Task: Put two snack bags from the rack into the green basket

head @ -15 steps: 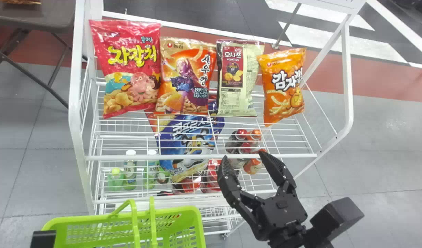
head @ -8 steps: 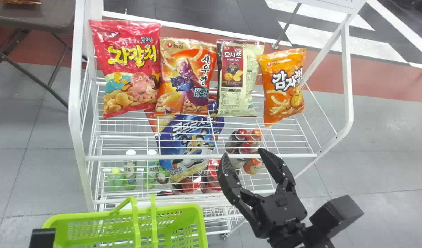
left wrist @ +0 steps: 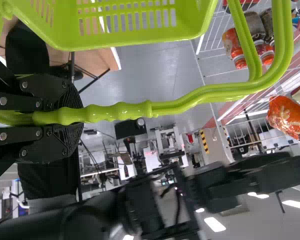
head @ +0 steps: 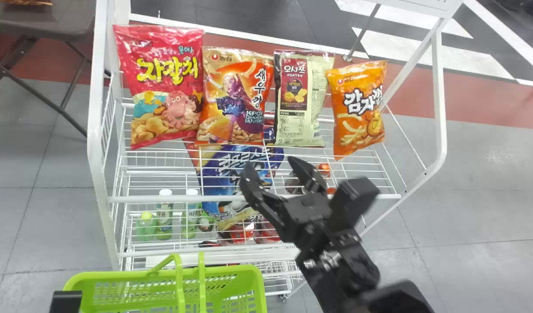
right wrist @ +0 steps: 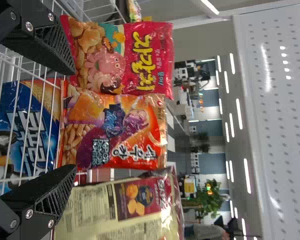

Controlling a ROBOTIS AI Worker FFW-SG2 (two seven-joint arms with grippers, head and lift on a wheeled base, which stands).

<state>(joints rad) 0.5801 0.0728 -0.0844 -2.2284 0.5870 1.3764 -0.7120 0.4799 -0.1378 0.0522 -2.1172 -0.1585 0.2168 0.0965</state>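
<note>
My right gripper [head: 271, 167] stands open over the rack's front edge, below the orange shrimp snack bag [head: 234, 98] and the cream bag [head: 299, 100]. A red bag [head: 160, 87] and an orange potato bag [head: 358, 106] lean at the row's two ends. In the right wrist view, the right gripper [right wrist: 72, 117] has its fingers apart before the shrimp snack bag [right wrist: 115, 131], with nothing between them. The green basket [head: 166, 276] hangs at the bottom left, and in the left wrist view my left gripper [left wrist: 65, 117] is shut on its handle [left wrist: 120, 111].
The white wire rack [head: 249, 198] has uprights at both sides and a front rail under the right arm. On its lower shelf are a blue cereal bag [head: 231, 174], bottles [head: 164, 217] and cans. A dark table [head: 40, 19] stands at the far left.
My right gripper has moved to the left and in toward the rack, from beside the cans to over the cereal bag. The green basket has shifted slightly right. The snack bags have stayed put.
</note>
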